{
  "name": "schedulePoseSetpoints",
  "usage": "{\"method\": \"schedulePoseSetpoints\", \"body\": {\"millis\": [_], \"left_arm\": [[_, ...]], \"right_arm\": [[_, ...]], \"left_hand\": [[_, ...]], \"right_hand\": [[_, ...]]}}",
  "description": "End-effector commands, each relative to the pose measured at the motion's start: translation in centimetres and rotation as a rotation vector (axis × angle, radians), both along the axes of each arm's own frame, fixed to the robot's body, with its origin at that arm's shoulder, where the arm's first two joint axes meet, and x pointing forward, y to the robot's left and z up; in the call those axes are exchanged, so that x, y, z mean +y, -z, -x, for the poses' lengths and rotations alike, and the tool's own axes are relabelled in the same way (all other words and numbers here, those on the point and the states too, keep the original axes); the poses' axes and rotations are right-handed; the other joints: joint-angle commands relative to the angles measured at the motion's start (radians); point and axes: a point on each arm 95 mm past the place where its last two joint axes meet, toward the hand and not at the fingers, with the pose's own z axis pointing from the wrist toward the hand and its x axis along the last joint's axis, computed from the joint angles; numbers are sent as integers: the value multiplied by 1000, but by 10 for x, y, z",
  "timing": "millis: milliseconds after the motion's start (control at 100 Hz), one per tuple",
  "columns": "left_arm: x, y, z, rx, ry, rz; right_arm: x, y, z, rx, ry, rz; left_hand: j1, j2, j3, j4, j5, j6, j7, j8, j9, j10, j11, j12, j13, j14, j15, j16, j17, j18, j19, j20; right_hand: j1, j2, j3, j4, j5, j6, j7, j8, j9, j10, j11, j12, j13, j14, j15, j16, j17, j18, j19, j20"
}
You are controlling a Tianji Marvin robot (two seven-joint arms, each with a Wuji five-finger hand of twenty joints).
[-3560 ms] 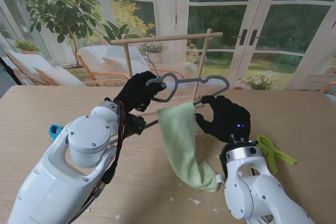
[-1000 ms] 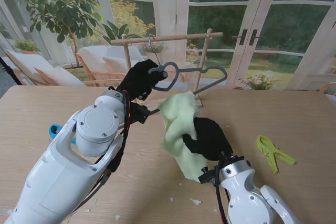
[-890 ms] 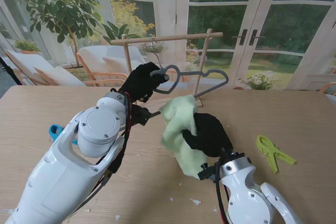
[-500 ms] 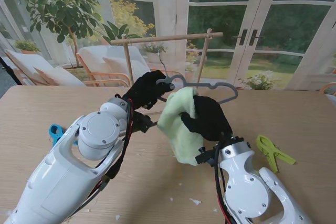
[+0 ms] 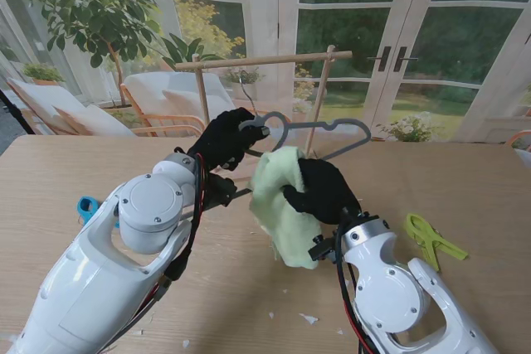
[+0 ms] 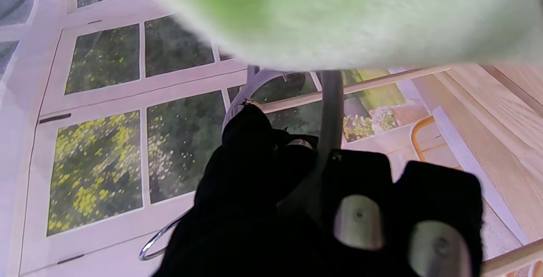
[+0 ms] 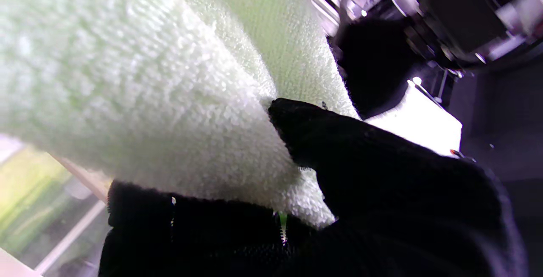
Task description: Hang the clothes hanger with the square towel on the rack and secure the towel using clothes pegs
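**Hanger raised toward the rack, towel gathered, nothing hung yet**

From the stand's view, my left hand [image 5: 222, 137] was closed around the grey clothes hanger [image 5: 319, 128] near its hook end, holding it in the air just in front of the wooden rack [image 5: 261, 61] at the far edge of the table [image 5: 481, 180]. My right hand [image 5: 322, 190] was clenched on the bunched green square towel [image 5: 280, 196], which hung from the hanger's lower bar, clear of the table top. By my reckoning the hook was not yet over the rack's rail, so hanging was unfinished and pegging had not begun. A green clothes peg [image 5: 431, 240] lay untouched toward the right edge, and a blue peg [image 5: 86, 206] near the left edge.

Compared with 3.6 seconds earlier, the towel no longer trailed down to the table; I had bundled it upward, and my right hand had shifted from the hanger's bar onto the cloth. The hanger had also moved since half a second ago.

In the left wrist view, my fingers [image 6: 360, 209] were wrapped on the hanger's grey bar, with the towel blurred close by and the wire hook showing beside my hand.

In the right wrist view, my thumb and fingers [image 7: 339, 149] were pinching a thick fold of towel.
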Motion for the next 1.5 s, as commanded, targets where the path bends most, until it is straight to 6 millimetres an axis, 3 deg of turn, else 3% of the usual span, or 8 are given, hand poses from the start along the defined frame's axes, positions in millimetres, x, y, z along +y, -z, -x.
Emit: {"method": "schedulePoseSetpoints", "body": {"millis": [0, 440, 940, 1030, 1080, 1150, 1310, 1490], "left_arm": [[-3, -15, 3, -20, 10, 30], [3, -44, 1, -75, -60, 62], [2, -69, 5, -134, -68, 71], [2, -69, 6, -137, -60, 68], [2, -68, 6, -139, -54, 64], [2, -66, 5, -143, -50, 55], [4, -59, 3, -149, -32, 31], [5, -51, 1, -161, -2, 9]], "right_arm": [[-1, 20, 1, 73, -2, 19], [-10, 56, 14, 173, -21, 161], [-11, 82, 14, 236, -29, 263], [-11, 85, 14, 249, -44, 272], [-12, 84, 14, 251, -56, 280], [-15, 81, 14, 244, -67, 306], [-19, 71, 14, 188, -34, 295], [-22, 63, 12, 121, 27, 204]], "left_hand": [[69, 68, 8, 29, -15, 41, 12, 16, 29, 12, 118, 42, 69, -129, 94, 15, 33, -29, 292, 27], [70, 66, 10, 30, -14, 41, 11, 17, 29, 14, 117, 45, 69, -128, 93, 15, 33, -26, 292, 28], [70, 67, 9, 29, -15, 40, 10, 18, 29, 12, 117, 47, 69, -128, 93, 15, 34, -29, 292, 28], [70, 66, 9, 29, -14, 39, 11, 18, 29, 12, 116, 47, 69, -128, 93, 15, 34, -30, 292, 28], [70, 66, 9, 29, -14, 39, 10, 18, 29, 12, 116, 48, 69, -128, 93, 15, 34, -30, 292, 28], [70, 66, 8, 29, -13, 39, 11, 18, 29, 12, 116, 48, 69, -128, 93, 15, 34, -30, 292, 28], [69, 64, 9, 29, -12, 37, 11, 18, 29, 12, 116, 48, 69, -128, 93, 15, 34, -30, 292, 27], [68, 64, 8, 29, -10, 34, 11, 19, 29, 12, 116, 48, 69, -128, 93, 15, 34, -31, 292, 26]], "right_hand": [[86, 49, 54, 42, -9, -58, -21, -19, 8, -66, 33, 35, -5, 8, 26, 9, -5, -28, 33, 398], [32, 51, 29, 40, -116, 104, 227, 26, -37, -75, 37, 1, -55, 7, 1, 6, -44, -30, 4, 395], [19, 86, -9, 34, -104, 87, 379, 82, -4, -80, 88, 13, -21, 4, 41, 10, -14, -30, 39, 401], [-74, 55, -36, 27, -206, 140, 295, 6, -106, -51, 7, -13, -130, 9, -59, -20, -84, -32, -31, 377], [-256, 129, -107, 75, -271, 231, 20, 88, -283, -39, -75, -61, -297, 25, -229, -47, -186, -27, -135, 380], [-389, 105, -215, 37, -432, 299, -133, 53, -492, -10, -193, -169, -528, 51, -440, -121, -341, -24, -285, 372], [-424, 131, -403, 19, -553, 338, -235, 28, -684, 6, -273, -297, -755, 40, -609, -180, -509, -38, -483, 400], [-403, 121, -360, 25, -535, 196, -246, 49, -690, -41, -273, -302, -786, 20, -616, -178, -535, -40, -541, 432]]}}
